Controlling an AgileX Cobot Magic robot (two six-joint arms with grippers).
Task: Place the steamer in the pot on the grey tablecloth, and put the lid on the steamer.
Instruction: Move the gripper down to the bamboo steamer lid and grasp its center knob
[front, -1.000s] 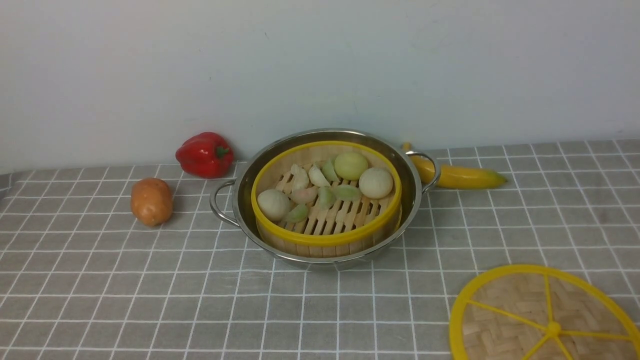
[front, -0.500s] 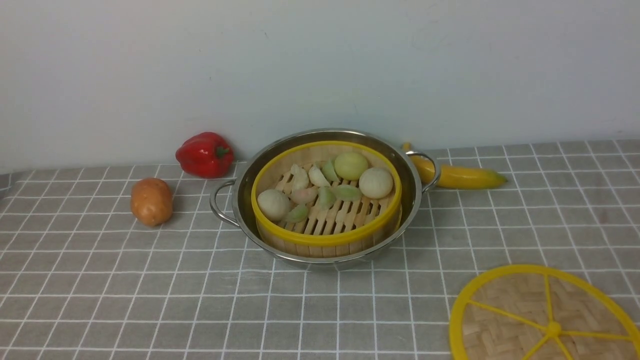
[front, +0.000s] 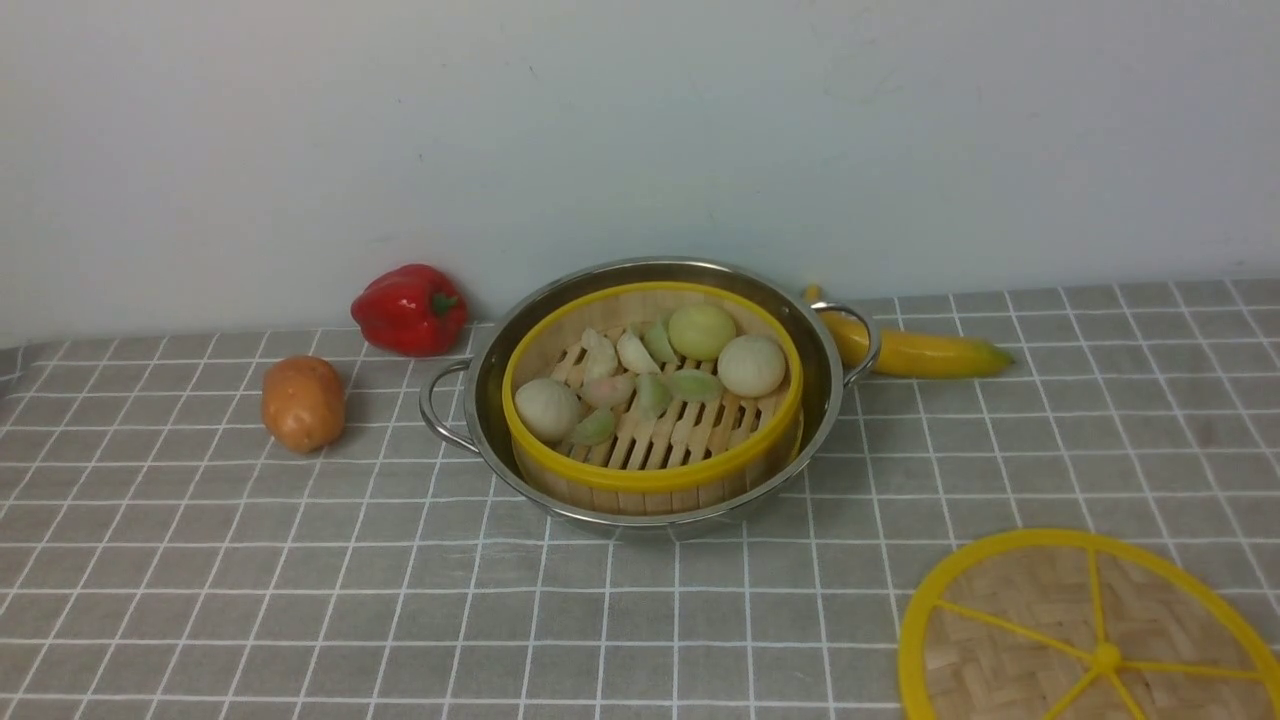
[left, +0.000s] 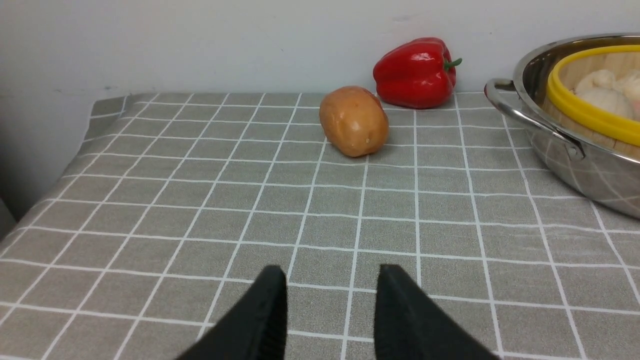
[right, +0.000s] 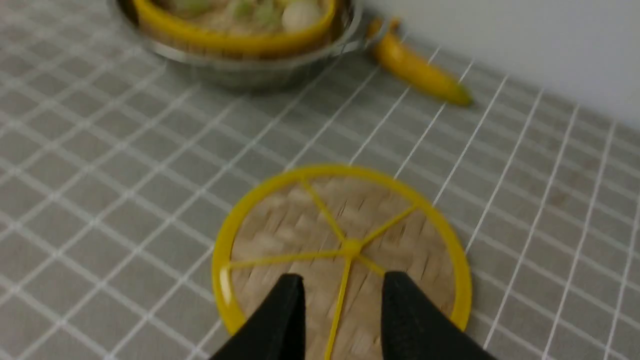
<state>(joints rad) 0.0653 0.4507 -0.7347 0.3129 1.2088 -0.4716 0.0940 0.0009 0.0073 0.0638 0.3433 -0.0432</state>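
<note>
Steamer (front: 650, 478) sits inside the pot (front: 478, 400), roughly centred, its yellow rim just above the steel rim. Toy buns and dumplings (front: 751, 365) lie on the slatted floor; the basket is uncovered. Pot stands on the grey tablecloth (front: 300, 580), which covers the tabletop, at mid-depth with one loop handle to each side. Lid (front: 1010, 620) lies flat on the cloth at the near right, well apart from the pot and partly cut off by the edge of the front view. Left of the pot: potato (front: 303, 402); behind it, by the wall (front: 640, 130), red pepper (front: 408, 308). Banana (front: 920, 352) lies behind the pot's right handle. Neither arm shows in the front view. Left wrist view: left claw (left: 331, 274) is released, fingers parted with only bare cloth between them, near side of the potato, pot off to one side. Right wrist view (blurred): right claw (right: 342, 279) is released, fingers parted over the near part of the lid, a yellow spoke showing in the gap. The claw is clear of the lid.
</note>
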